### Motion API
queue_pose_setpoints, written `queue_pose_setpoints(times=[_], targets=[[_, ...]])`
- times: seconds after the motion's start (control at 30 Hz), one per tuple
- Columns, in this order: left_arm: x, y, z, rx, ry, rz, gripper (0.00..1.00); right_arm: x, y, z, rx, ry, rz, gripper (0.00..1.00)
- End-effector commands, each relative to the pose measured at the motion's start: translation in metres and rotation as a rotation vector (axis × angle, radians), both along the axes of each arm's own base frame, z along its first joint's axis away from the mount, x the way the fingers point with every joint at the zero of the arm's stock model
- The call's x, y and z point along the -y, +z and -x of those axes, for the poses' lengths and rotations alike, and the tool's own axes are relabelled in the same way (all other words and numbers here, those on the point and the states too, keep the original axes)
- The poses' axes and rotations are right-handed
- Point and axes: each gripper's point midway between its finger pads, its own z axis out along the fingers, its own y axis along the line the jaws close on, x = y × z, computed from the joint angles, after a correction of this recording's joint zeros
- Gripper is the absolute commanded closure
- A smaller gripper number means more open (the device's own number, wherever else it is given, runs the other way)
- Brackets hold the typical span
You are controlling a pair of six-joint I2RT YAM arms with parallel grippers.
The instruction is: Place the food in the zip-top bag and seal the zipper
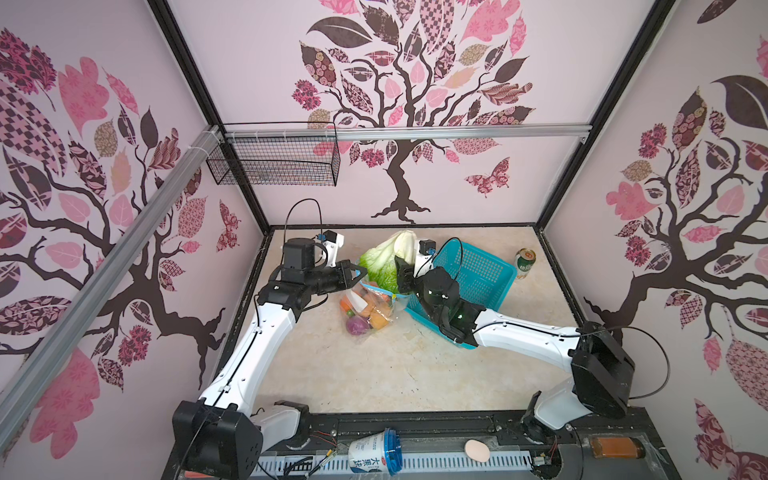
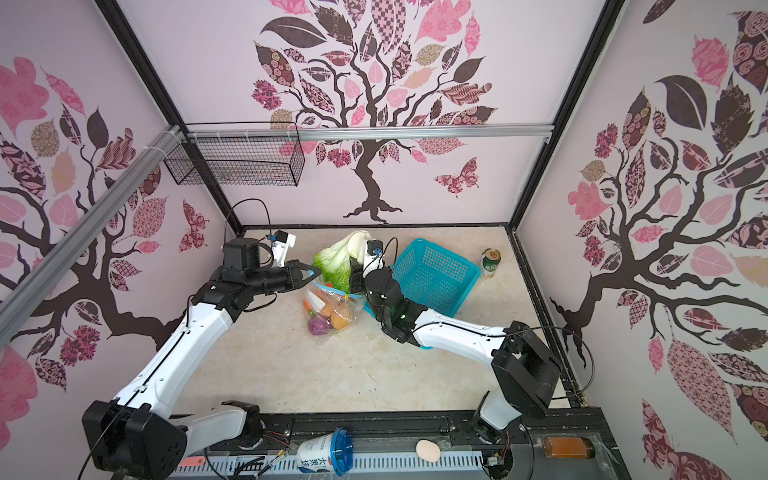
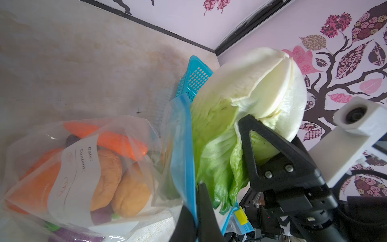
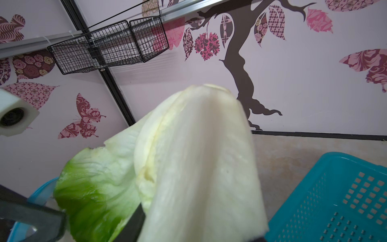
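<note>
The zip-top bag (image 1: 368, 309) (image 2: 328, 311) lies mid-table with a carrot (image 3: 117, 138), potatoes (image 3: 109, 174) and a purple onion (image 1: 358, 325) inside. My left gripper (image 1: 363, 272) (image 2: 318, 272) (image 3: 195, 201) is shut on the zipper (image 3: 182, 146), holding the mouth up. Its yellow slider (image 3: 240, 214) hangs by the other end. My right gripper (image 1: 401, 270) (image 2: 355, 270) (image 4: 194, 234) is shut on the cabbage (image 1: 384, 257) (image 2: 338, 257) (image 3: 251, 88) (image 4: 199, 157). The cabbage stands green end down in the bag's mouth, white stem up.
A teal mesh basket (image 1: 473, 274) (image 2: 432, 274) (image 4: 335, 199) sits just right of the bag, under the right arm. A green can (image 1: 525, 262) stands at back right. A yoghurt cup (image 1: 374, 451), a pale egg-shaped thing (image 1: 477, 450) and an amber bottle (image 1: 615, 448) lie on the front rail.
</note>
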Motion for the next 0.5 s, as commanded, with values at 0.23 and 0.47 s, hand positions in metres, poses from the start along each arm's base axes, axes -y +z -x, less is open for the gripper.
queue_pose_setpoints(times=[0.23,0.47], targets=[[-0.005,0.003,-0.007,0.037,0.01,-0.01,1.0,0.025,0.015,0.0,0.016,0.021,-0.079,0.61],[-0.004,0.004,-0.007,0.039,0.004,-0.004,1.0,0.007,0.008,0.002,0.054,0.144,0.028,0.61]])
